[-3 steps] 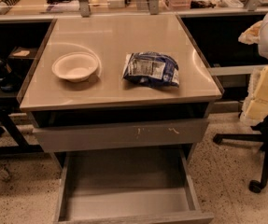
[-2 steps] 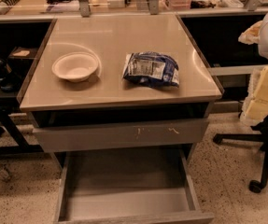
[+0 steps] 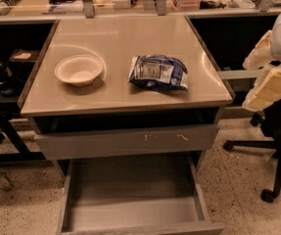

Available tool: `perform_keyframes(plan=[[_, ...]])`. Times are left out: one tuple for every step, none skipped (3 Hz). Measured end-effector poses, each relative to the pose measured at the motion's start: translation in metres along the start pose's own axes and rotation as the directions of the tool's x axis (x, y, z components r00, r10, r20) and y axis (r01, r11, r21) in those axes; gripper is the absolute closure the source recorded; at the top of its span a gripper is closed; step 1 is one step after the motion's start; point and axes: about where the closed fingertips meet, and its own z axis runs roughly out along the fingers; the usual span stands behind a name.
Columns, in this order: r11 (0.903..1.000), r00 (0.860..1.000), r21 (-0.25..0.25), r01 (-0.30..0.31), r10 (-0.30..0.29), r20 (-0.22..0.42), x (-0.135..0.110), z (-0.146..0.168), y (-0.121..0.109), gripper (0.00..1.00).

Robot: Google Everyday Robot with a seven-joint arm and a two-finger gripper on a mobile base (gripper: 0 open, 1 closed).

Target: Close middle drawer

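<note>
bowl (image 3: 79,70): white, empty, upright on the left half of the surface (image 3: 115,96). Just parked there, no part in the job.
scratched front (image 3: 125,141): taller drawer front directly under the surface, pale scuffs right of centre. Looks slightly out; inside hidden.
middle drawer (image 3: 130,212): below the scratched front, pulled far out toward the camera, well past the surface edge. Flat grey inside, nothing in it. Plain front runs along the bottom of view. My read: closing not yet started.
bag (image 3: 158,72): blue-and-white snack bag lying flat on the right half of the surface, near the bowl, not touching it.
chair (image 3: 277,146): black office chair on castors, right of the surface, on the floor.
arm (image 3: 272,82): pale robot parts at the far right of the surface, apart from it, touching nothing.
hand: visible, among the pale parts, right of the surface. Partly spread. Cannot tell if it is moving to press together.
next (judgement): hand must reach the plain front and push straight in. The empty drawer should slide light, but an off-centre push may skew it.
</note>
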Motion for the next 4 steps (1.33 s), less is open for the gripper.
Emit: perform_keyframes(plan=[[1.0, 1.0, 0.0, 0.0, 0.0, 0.0, 0.0, 0.0, 0.0, 0.66], [1.0, 1.0, 0.0, 0.0, 0.0, 0.0, 0.0, 0.0, 0.0, 0.88], [1.0, 1.0, 0.007, -0.007, 0.007, 0.0, 0.004, -0.004, 0.005, 1.0], [0.9954, 0.995, -0.011, -0.095, 0.095, -0.035, 0.028, -0.013, 0.044, 1.0]])
